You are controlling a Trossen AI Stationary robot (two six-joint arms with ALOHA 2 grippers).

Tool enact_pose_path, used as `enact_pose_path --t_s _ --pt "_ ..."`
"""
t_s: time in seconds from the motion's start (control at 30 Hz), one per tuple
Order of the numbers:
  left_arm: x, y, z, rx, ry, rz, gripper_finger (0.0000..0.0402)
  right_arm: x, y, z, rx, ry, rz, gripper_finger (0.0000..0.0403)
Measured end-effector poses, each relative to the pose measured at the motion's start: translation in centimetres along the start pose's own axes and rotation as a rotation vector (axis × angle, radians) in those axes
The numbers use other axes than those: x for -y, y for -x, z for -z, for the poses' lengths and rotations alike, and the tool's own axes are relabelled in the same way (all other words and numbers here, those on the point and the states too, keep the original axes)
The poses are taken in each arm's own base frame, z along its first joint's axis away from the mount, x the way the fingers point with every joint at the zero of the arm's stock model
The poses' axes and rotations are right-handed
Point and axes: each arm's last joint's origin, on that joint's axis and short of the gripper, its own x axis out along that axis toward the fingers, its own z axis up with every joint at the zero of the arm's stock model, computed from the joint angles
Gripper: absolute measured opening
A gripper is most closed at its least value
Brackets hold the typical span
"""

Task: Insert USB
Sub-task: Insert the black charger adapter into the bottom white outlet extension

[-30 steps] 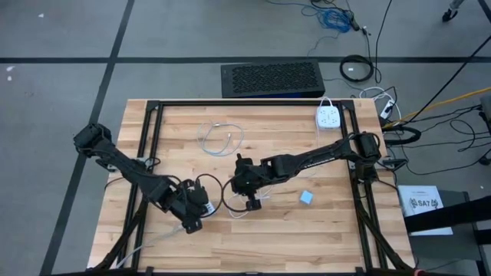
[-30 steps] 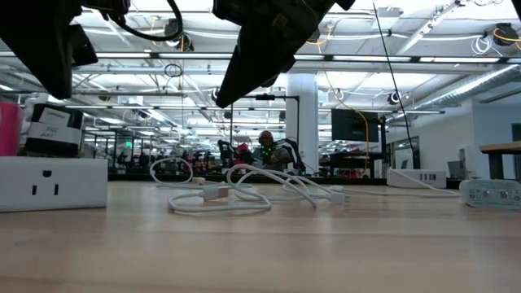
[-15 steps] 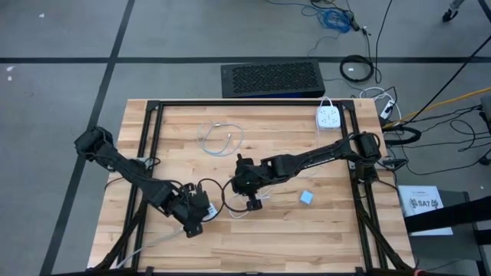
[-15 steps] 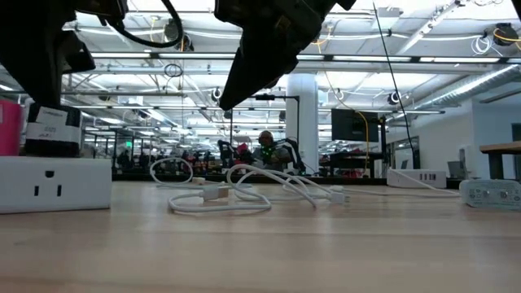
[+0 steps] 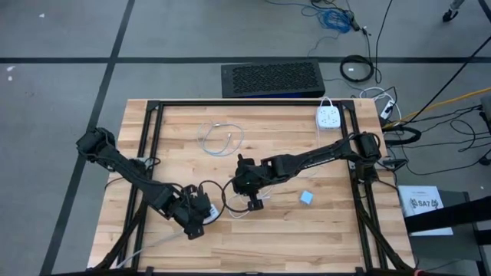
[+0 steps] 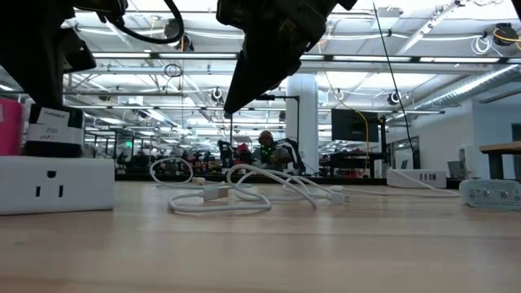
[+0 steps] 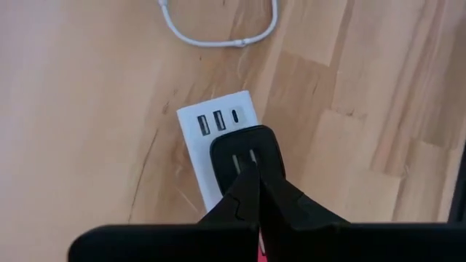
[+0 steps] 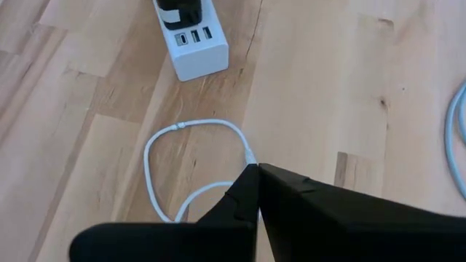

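Note:
A white power strip (image 7: 218, 138) with USB ports lies flat on the table, a black adapter (image 7: 246, 151) plugged into its top. My left gripper (image 7: 252, 175) is shut and hangs right over that adapter; the low view shows the strip (image 6: 53, 184) beneath it. My right gripper (image 8: 255, 169) is shut over a white USB cable (image 8: 191, 125), whose loop lies on the wood to the strip's right. In the high view the left gripper (image 5: 196, 220) and the right gripper (image 5: 250, 201) are close together near the table's middle. My left gripper points down at the black adapter's top (image 7: 240, 145) with shut fingers; whether the tips touch it cannot be told. My right gripper hangs well above the white cable where a strand (image 8: 250, 154) runs in under its fingertips. The fingers do not touch the cable, and the loop stays on the table.
A second white cable (image 5: 220, 139) lies coiled toward the far edge. Another white power strip (image 5: 328, 117) sits at the far right corner, and a small blue block (image 5: 306, 198) lies right of the right gripper. Bare wood stretches along the near edge.
My left gripper has moved a little lower. The white power strip has slid slightly to the right along the table. The right arm has kept still.

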Motion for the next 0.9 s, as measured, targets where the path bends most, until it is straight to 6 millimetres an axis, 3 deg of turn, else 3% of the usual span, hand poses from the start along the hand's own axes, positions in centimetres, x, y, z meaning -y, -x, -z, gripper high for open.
enact_pose_path --t_s 0.53,0.9 --pt "-0.3 -0.7 0.2 0.055 0.022 -0.015 0.0000 -0.1 0.0 0.2 -0.024 -0.013 -0.004 0.0000" --pt "-1.1 2.7 0.0 0.040 -0.023 -0.030 0.0000 -0.1 0.0 0.3 -0.028 -0.016 -0.004 0.0000"
